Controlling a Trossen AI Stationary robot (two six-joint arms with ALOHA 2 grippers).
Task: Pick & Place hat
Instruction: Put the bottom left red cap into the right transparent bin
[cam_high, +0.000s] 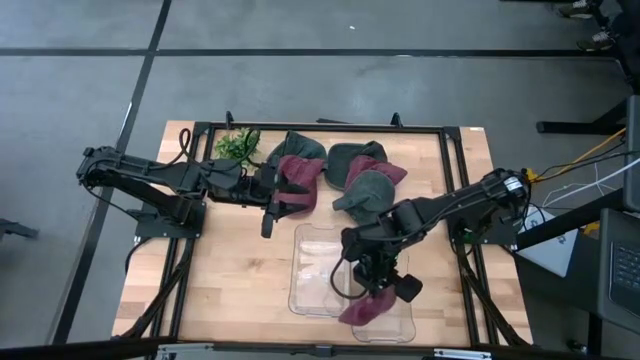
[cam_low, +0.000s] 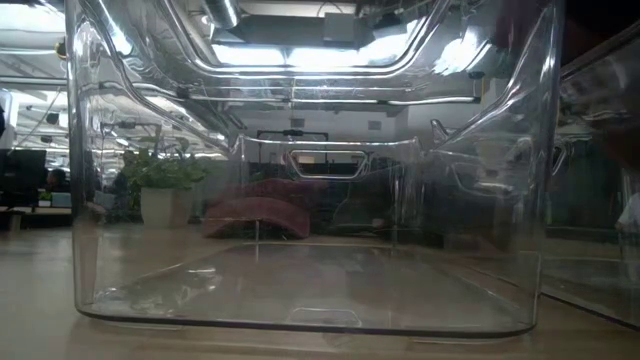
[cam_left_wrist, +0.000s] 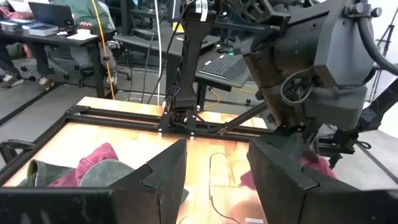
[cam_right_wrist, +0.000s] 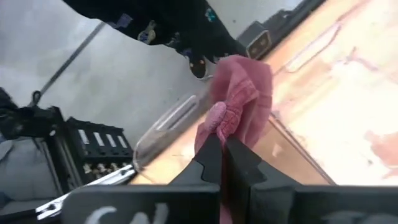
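Observation:
A maroon hat (cam_high: 368, 308) hangs from my right gripper (cam_high: 378, 285), which is shut on it over the near right part of a clear plastic bin (cam_high: 310, 262). The hat also shows in the right wrist view (cam_right_wrist: 239, 93). Several more maroon and dark green hats (cam_high: 355, 178) lie in a heap at the table's far side. My left gripper (cam_high: 268, 228) is open and empty (cam_left_wrist: 217, 180), high above the near part of a maroon hat (cam_high: 300, 172) in that heap. My right gripper pinches a bunched fold of the maroon hat's cloth (cam_right_wrist: 219, 119) between its two fingertips. The fingers come from above, pointing down. The hat hangs slack below them over the bin's near right corner; I cannot tell whether its lower end touches the bin.
A small green plant (cam_high: 238, 145) stands at the far left of the table. A black frame (cam_high: 455, 180) runs around the wooden table top. The bin's clear wall (cam_low: 300, 250) fills the low view, with hats (cam_low: 260, 212) and the plant (cam_low: 160, 180) seen through it.

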